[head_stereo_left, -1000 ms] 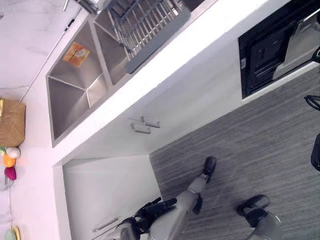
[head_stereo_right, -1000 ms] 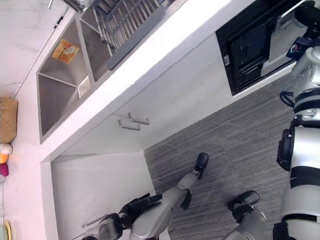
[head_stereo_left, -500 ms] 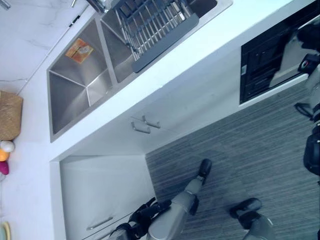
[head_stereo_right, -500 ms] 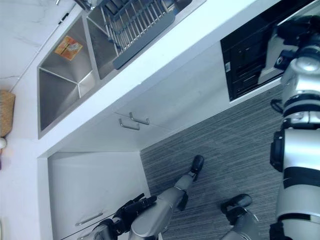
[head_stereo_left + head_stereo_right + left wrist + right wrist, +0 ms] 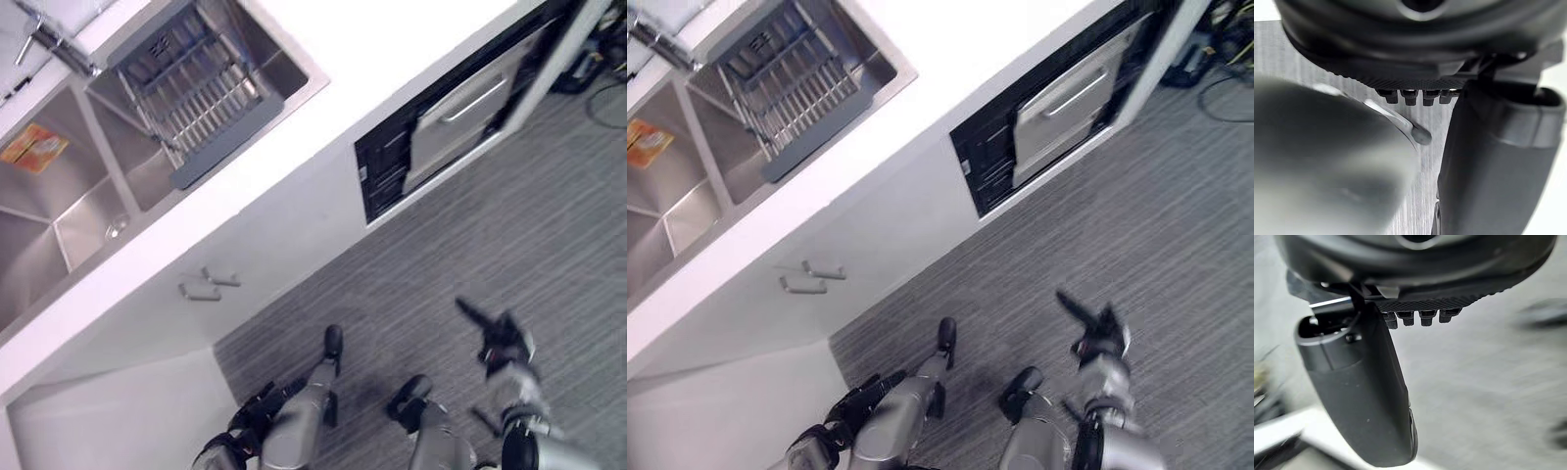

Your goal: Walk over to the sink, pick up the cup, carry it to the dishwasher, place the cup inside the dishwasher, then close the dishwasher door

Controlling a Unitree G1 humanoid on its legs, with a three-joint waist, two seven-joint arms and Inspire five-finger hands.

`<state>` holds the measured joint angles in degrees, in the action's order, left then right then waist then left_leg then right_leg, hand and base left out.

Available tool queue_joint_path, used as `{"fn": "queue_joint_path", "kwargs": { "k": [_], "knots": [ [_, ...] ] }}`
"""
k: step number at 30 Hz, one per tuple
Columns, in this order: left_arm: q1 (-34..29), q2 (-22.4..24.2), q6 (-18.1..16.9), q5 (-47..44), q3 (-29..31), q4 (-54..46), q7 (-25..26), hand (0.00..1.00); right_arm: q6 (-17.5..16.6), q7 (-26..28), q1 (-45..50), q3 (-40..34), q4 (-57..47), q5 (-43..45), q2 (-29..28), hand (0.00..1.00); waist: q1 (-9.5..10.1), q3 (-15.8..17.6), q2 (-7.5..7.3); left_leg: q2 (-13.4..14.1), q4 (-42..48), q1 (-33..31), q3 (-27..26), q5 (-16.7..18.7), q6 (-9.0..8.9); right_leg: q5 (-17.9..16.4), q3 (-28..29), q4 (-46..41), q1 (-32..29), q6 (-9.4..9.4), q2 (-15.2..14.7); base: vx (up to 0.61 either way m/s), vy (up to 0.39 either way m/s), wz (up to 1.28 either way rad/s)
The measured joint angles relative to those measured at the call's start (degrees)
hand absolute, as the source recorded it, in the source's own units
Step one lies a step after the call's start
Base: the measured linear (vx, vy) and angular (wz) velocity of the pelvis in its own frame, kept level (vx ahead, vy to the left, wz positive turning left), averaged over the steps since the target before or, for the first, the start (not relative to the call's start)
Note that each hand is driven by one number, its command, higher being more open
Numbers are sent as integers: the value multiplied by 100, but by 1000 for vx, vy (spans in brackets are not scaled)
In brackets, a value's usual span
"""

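inside sink [image 5: 80, 208], grey dish rack [image 5: 196, 103]; orange patch [image 5: 34, 149] in neighbouring basin

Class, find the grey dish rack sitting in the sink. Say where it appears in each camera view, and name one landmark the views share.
Left eye view: dish rack at upper left, set in the sink.
Right eye view: dish rack at upper left, slightly nearer the left edge.
Left wrist view: left hand above the striped floor.
Right wrist view: right hand above the floor.
Shared landmark: the faucet beside the rack, in both eye views.
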<state>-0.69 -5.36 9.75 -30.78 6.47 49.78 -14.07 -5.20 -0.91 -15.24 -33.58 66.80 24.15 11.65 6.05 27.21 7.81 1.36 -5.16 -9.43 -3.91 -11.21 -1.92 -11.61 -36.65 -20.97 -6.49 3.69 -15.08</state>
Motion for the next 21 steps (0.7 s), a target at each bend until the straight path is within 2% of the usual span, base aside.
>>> {"fn": "queue_joint_path", "kwargs": {
  "k": [4, 5, 6, 7, 8, 9, 10, 11, 12, 13, 15, 17, 18, 19, 20, 21],
  "knots": [
    [2, -97, -17, -21, 308, 390, 1, 100, 237, 84, 507, -204, -9, -431, -382, 100, -37, -238, -392, -16, -15, 227, -88, 160, 69, 6, -1, 53, 239, 37, -15, -46, 3, -1],
    [2, -138, -28, -17, 337, 480, 2, 100, 258, 111, 581, -197, -23, -501, -411, 100, -38, -297, -476, -70, -15, 309, -102, 198, 100, -26, -39, 60, 337, 106, -74, -21, 61, 31],
    [-4, -207, -24, 0, 334, 558, 3, 100, 267, 151, 750, -166, -79, -591, -457, 100, -51, -389, -622, -193, 43, 446, -201, 251, 143, -115, -185, 36, 520, 296, -233, 4, 70, 58],
    [-45, -243, -25, 1, 339, 568, 12, 100, 272, 183, 947, -59, -101, -617, -490, 100, -59, -539, -763, -295, 381, 396, -420, 409, 196, -163, -307, -16, 636, 393, -396, 76, 72, 76],
    [-137, -254, -31, -1, 359, 562, 26, 100, 295, 213, 1157, 48, -170, -647, -503, 100, -56, -694, -822, -371, 881, 338, -630, 860, 362, -128, -278, -300, 760, 444, -538, 127, 91, 64],
    [-157, -212, -140, 3, 470, 689, 77, 100, 342, 294, 1271, 148, -289, -700, -460, 100, -23, -709, -807, -374, 1406, 353, -516, 1270, 515, 48, 619, -1115, 608, 682, -691, 129, 110, 45],
    [-155, -181, -153, 22, 473, 744, 121, 100, 361, 332, 1314, 196, -335, -725, -479, 100, -70, -744, -764, -361, 1512, 443, -418, 1365, 549, 272, 1041, -1574, 454, 648, -692, 148, 161, 61],
    [-147, -198, -146, 89, 474, 890, 201, 100, 366, 398, 1373, 331, -398, -759, -586, 100, -188, -847, -696, -304, 1551, 569, -161, 1431, 607, 269, 1568, -1974, 211, 579, -546, 123, 126, 80],
    [-143, -173, -139, 170, 511, 939, 298, 100, 350, 490, 1435, 463, -453, -768, -729, 100, -224, -973, -705, -232, 1512, 626, 40, 1441, 633, -92, 1875, -1794, 30, 500, -206, 138, 108, 85],
    [-131, -144, -115, 171, 592, 946, 322, 100, 324, 534, 1467, 517, -499, -800, -819, 100, -222, -1005, -735, -226, 1484, 675, 135, 1440, 648, -144, 2040, -1718, -73, 458, -46, 144, 52, 85],
    [-7, 67, -59, 396, 894, 961, 540, 100, 154, 623, 1679, 749, -673, -883, -1042, 100, -244, -1093, -751, -301, 1442, 943, 669, 1471, 725, -145, 2671, -1404, -373, 403, 490, 174, 7, 114],
    [-32, 159, -50, 509, 1114, 960, 624, 100, 108, 651, 1791, 928, -713, -888, -1057, 100, -276, -1212, -752, -379, 1384, 1089, 926, 1523, 711, -125, 2988, -1235, -523, 372, 704, 164, -77, 101],
    [-69, 227, -64, 555, 1282, 957, 726, 100, 68, 662, 1861, 1017, -759, -929, -1078, 100, -284, -1344, -774, -444, 1371, 1200, 1116, 1603, 674, 0, 3170, -1095, -571, 182, 804, 190, -116, 88],
    [-102, 250, -68, 573, 1344, 957, 765, 100, 47, 665, 1905, 1062, -776, -982, -1090, 100, -284, -1412, -786, -470, 1373, 1260, 1180, 1634, 682, 98, 3205, -995, -558, 77, 825, 231, -152, 82],
    [-212, 285, -84, 589, 1465, 940, 810, 100, 24, 676, 1997, 1193, -781, -1072, -1120, 100, -269, -1582, -845, -519, 1397, 1344, 1223, 1759, 627, 481, 3190, -623, -452, -54, 797, 275, -184, 67],
    [-296, 262, -104, 595, 1587, 918, 875, 100, 3, 686, 2064, 1339, -781, -1167, -1164, 100, -249, -1720, -1000, -547, 1475, 1392, 1043, 1930, 542, 1034, 3158, -282, -216, -53, 647, 295, -219, 60]
  ]
}}
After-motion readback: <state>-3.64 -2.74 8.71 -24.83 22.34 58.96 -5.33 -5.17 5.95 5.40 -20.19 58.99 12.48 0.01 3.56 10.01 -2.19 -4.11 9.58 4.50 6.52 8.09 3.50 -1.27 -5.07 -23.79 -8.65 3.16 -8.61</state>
